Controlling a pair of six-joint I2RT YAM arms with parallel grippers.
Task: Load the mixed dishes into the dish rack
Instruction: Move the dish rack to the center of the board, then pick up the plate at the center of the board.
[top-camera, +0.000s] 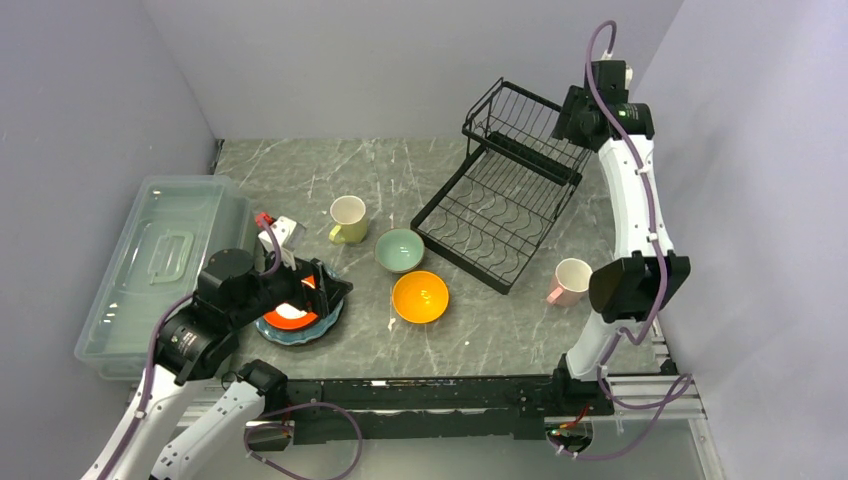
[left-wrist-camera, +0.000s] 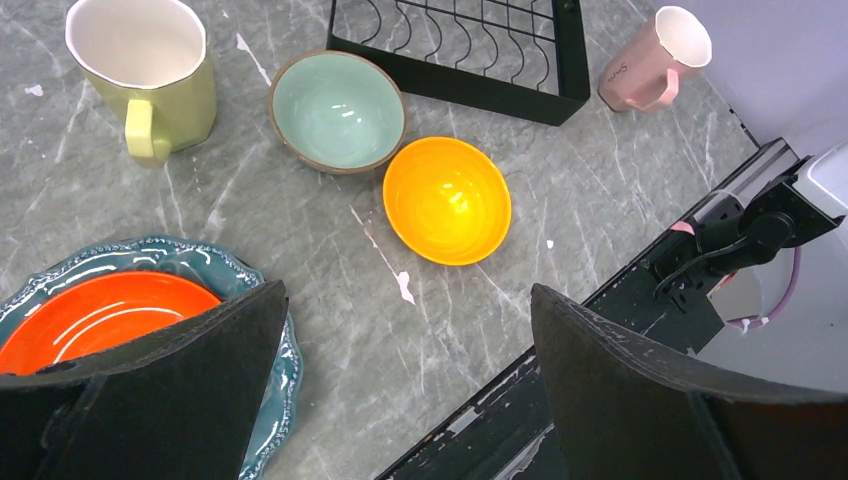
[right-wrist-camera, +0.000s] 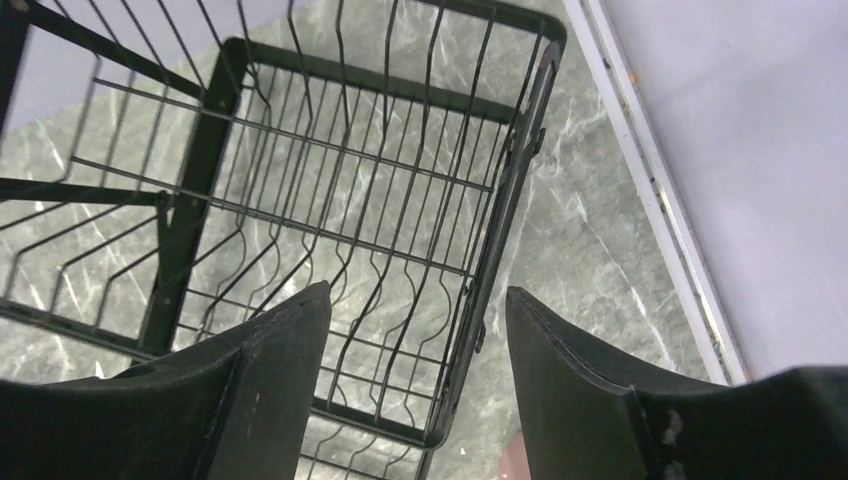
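Note:
The black wire dish rack (top-camera: 497, 205) stands at the back right and holds no dishes. A small orange-red plate (top-camera: 288, 316) lies on a teal plate (top-camera: 300, 336) at the front left. My left gripper (top-camera: 325, 288) is open and empty, hovering over that stack's right edge; the left wrist view shows the orange-red plate (left-wrist-camera: 110, 315) under its left finger. A pale yellow mug (top-camera: 347, 218), a pale green bowl (top-camera: 400, 250), an orange-yellow bowl (top-camera: 420, 296) and a pink mug (top-camera: 571, 281) stand on the table. My right gripper (top-camera: 572, 118) is open and empty, high above the rack's raised basket (right-wrist-camera: 498, 230).
A clear lidded plastic bin (top-camera: 165, 265) fills the left side of the table. The black front rail (top-camera: 430, 390) runs along the near edge. Grey walls close in the back and both sides. The right arm's elbow (top-camera: 638, 285) hangs beside the pink mug.

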